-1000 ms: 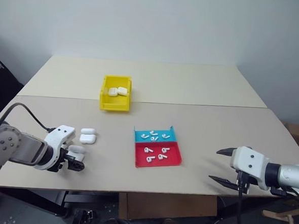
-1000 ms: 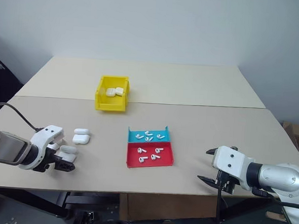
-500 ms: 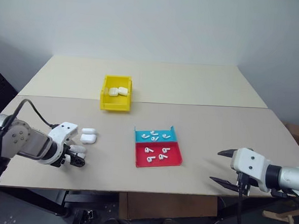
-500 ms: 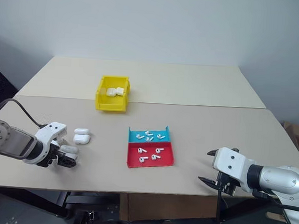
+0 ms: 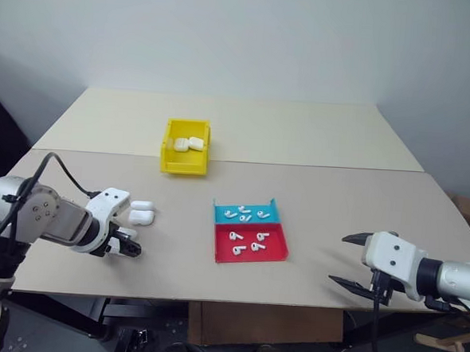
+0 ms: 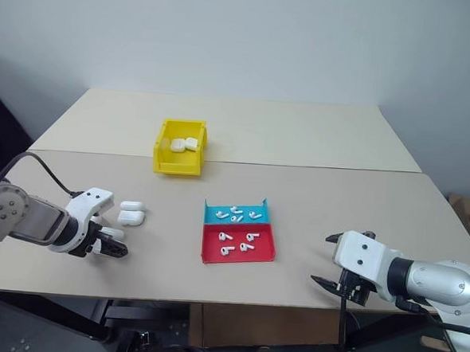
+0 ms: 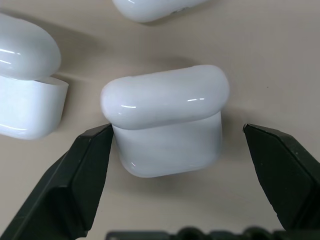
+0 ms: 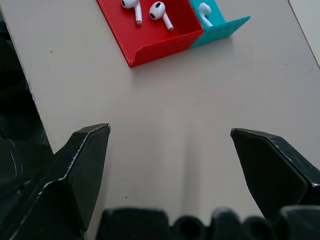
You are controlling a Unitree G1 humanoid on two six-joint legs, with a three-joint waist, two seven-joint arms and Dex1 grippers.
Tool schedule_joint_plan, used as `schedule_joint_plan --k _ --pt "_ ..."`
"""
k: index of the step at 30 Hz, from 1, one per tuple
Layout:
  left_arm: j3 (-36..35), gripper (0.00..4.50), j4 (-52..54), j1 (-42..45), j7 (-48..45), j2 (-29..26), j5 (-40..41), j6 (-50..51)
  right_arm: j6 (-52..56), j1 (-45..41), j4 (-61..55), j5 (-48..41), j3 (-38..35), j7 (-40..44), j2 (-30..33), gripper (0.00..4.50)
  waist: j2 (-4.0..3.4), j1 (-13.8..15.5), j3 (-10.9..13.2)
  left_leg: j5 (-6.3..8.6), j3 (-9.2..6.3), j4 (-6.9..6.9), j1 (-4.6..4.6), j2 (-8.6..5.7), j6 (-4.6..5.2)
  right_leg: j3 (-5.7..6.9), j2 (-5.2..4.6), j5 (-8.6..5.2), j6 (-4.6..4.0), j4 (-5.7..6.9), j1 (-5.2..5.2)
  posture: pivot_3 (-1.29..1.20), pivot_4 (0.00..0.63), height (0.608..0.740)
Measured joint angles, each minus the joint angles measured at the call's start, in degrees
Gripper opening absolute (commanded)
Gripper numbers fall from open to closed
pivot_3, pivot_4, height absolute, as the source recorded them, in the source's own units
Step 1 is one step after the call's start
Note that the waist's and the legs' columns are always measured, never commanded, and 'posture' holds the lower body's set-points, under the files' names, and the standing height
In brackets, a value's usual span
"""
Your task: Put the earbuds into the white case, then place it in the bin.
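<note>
Presumably to straddle it for a clean pickup, the left gripper (image 7: 177, 145) hangs with jaws spread around the small glossy white rounded case (image 7: 167, 125), while the right gripper (image 5: 356, 262), also spread and empty, waits at four o'clock of the table (image 5: 330, 190).

My claw (image 7: 182, 165): spread wide, one black finger (image 7: 75, 180) touching the case, the other apart.
Between my fingers: glossy white rounded earbud case (image 7: 167, 125), closed, on the beige surface (image 7: 270, 55).
Beside it: two more white cases (image 7: 25, 80).
</note>
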State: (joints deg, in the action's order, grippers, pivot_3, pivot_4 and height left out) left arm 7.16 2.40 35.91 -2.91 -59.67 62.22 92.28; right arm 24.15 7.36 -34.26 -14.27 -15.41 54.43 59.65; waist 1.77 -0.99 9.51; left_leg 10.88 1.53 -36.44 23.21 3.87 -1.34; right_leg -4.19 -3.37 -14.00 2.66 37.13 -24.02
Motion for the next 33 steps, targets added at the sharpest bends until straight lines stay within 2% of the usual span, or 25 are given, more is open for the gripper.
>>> schedule_joint_plan --k 3,6,9,10,17,20,27,29,33 --pt "0.08 4.5 0.07 0.03 0.74 0.42 -0.13 0.0 0.0 -0.02 -0.02 0.07 0.04 -0.09 -0.01 4.48 -0.09 0.04 -0.05 0.0 0.0 -0.01 0.0 0.0 0.0 0.0 0.0 0.0 0.01 0.0 0.01 0.0 0.15 0.74" --pt "0.44 3.91 0.05 0.12 1.48 0.45 -0.17 0.0 0.0 -0.02 -0.02 0.07 0.08 -0.12 -0.02 4.5 -0.12 0.02 -0.07 0.0 -0.01 -0.01 -0.01 0.0 0.0 0.0 0.0 0.0 0.01 0.01 0.01 0.0 0.15 0.74" --pt "0.64 2.97 -0.04 0.12 2.26 0.34 -0.61 -0.06 0.0 -0.02 -0.02 0.09 0.08 -0.13 -0.03 4.5 -0.12 0.03 -0.07 0.0 -0.01 -0.02 0.03 0.0 0.0 0.0 0.0 0.0 0.01 -0.01 0.0 0.0 0.15 0.74" --pt "0.64 2.82 -0.02 0.12 2.25 0.34 -0.58 -0.09 0.0 -0.06 -0.02 0.1 0.11 -0.17 -0.03 4.5 -0.12 0.07 -0.07 0.0 -0.01 -0.02 0.03 -0.01 0.0 0.0 -0.01 0.0 0.01 -0.01 0.0 0.0 0.15 0.74" --pt "0.12 2.83 1.16 -0.36 2.28 0.5 -1.15 -0.08 -0.02 -1.2 0.24 0.63 1.24 -0.57 -0.24 4.5 -0.12 0.09 -0.07 0.0 -0.01 -0.03 0.06 -0.02 0.0 0.0 -0.01 0.0 0.01 -0.02 -0.01 0.0 0.15 0.74" --pt "-2.61 2.83 5.23 -1.79 2.2 2.96 -3.38 -0.27 -0.04 -2.41 1.1 0.71 1.45 -0.58 -0.35 4.5 -0.08 0.15 -0.05 0.0 -0.01 -0.05 0.09 -0.01 0.0 0.01 -0.01 0.01 0.01 -0.02 -0.03 0.0 0.15 0.74" --pt "-8.73 2.83 14.92 -1.89 -5.89 0.92 -7.3 -5.39 -0.17 -6.34 2.35 0.29 1.43 0.77 0.48 4.5 0.04 -0.08 0.02 0.0 -0.06 -0.03 0.15 -0.01 -0.01 0.03 0.0 0.09 -0.14 -0.03 -0.09 0.0 0.15 0.74" --pt "-10.64 2.83 18.54 -3.46 -10.55 -0.32 -8.86 -10.86 -0.17 -8.19 2.5 -0.17 1.5 1.48 0.9 4.5 0.04 -0.14 0.02 0.0 -0.06 -0.03 0.17 0.0 -0.01 0.03 0.0 0.09 -0.13 -0.05 -0.09 0.0 0.15 0.74" --pt "-14.93 2.83 27.34 -14.31 -20.02 2.67 -19.74 -37.51 -0.39 -12.2 3.02 -0.54 1.61 1.92 1.57 4.5 -0.03 0.0 -0.01 0.0 0.01 -0.01 0.12 -0.01 -0.01 0.02 -0.04 0.25 -0.41 -0.11 -0.03 0.0 0.15 0.74"
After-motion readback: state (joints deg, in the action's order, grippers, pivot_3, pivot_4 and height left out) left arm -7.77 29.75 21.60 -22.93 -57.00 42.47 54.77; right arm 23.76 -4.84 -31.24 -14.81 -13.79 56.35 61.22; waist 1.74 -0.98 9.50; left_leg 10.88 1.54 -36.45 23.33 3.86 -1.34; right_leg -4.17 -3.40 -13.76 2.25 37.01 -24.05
